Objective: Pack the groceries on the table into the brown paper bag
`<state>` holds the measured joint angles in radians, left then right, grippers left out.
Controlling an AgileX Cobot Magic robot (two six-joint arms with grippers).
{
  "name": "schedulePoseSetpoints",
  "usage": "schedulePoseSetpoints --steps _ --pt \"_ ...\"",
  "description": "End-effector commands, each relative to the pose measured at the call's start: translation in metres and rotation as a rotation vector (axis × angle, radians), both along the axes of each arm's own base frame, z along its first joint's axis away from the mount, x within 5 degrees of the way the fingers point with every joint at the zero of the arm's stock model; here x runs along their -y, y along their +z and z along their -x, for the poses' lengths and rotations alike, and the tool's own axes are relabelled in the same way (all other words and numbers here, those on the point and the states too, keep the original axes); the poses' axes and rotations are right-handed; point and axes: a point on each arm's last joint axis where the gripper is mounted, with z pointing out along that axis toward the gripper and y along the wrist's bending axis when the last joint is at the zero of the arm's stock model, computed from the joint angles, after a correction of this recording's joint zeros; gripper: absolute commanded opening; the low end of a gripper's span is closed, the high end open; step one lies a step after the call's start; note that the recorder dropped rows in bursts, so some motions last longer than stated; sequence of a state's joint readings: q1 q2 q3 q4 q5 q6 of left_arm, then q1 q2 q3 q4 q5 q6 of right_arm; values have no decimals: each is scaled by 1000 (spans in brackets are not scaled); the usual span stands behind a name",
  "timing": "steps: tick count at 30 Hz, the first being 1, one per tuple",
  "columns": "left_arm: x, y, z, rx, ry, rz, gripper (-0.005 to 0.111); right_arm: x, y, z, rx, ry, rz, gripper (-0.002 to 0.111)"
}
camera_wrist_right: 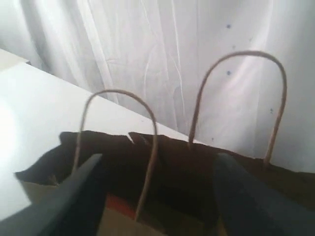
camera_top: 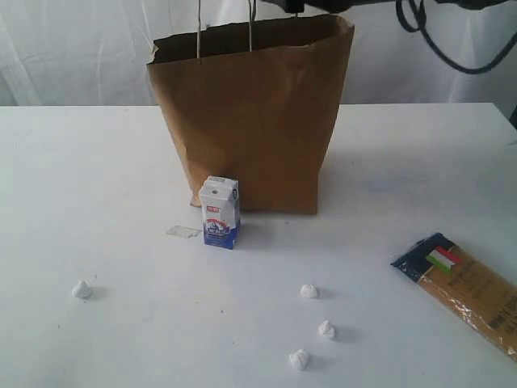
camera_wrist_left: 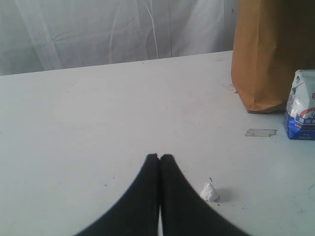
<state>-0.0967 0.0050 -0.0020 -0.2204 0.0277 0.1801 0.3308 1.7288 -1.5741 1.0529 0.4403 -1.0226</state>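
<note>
The tall brown paper bag [camera_top: 254, 113] stands upright at the back middle of the white table [camera_top: 89, 202], its mouth [camera_wrist_right: 187, 167] dark inside. The small white-blue carton [camera_top: 220, 212] stands upright just in front of the bag, also at the edge of the left wrist view [camera_wrist_left: 301, 105]. The long Italian-flag pasta packet [camera_top: 468, 287] lies flat at the front right. My right gripper [camera_wrist_right: 160, 160] hangs open above the bag's mouth, one handle [camera_wrist_right: 147, 167] between its fingers, nothing gripped. My left gripper [camera_wrist_left: 159, 157] is shut and empty, well above bare table. Jars, can and pouch are out of view.
Several small crumpled white scraps lie on the front of the table [camera_top: 81, 288] [camera_top: 308, 291] [camera_top: 299, 359], one lower than my left gripper [camera_wrist_left: 210, 191]. A clear bit of tape [camera_top: 183, 232] lies left of the carton. White curtain behind; dark cables [camera_top: 436, 36] hang at top right.
</note>
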Motion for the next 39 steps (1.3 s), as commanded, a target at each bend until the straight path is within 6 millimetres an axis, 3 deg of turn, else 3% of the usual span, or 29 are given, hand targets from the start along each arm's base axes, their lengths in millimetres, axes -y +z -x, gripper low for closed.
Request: schedulePoseSetpoints --steps 1,4,8,15,16,22,26,29,34,39 --pt "0 0 0 7 -8 3 0 4 33 32 45 116 46 59" --pt "0 0 0 7 -8 3 0 13 50 54 110 140 174 55" --pt "0 0 0 7 -8 3 0 36 63 75 89 38 378 40" --pt "0 0 0 7 -8 3 0 92 43 104 -259 -325 699 0" --pt "0 0 0 7 -8 3 0 96 36 105 -267 -360 709 0" --pt "0 0 0 7 -8 3 0 107 -16 105 -280 -450 575 0" --pt "0 0 0 7 -8 3 0 118 -56 115 -162 -533 273 0" --pt "0 0 0 7 -8 3 0 132 -75 134 -82 -593 22 0" --pt "0 0 0 7 -8 3 0 150 -87 177 61 -615 -21 0" --pt "0 0 0 7 -8 3 0 158 -81 219 92 -669 -67 0"
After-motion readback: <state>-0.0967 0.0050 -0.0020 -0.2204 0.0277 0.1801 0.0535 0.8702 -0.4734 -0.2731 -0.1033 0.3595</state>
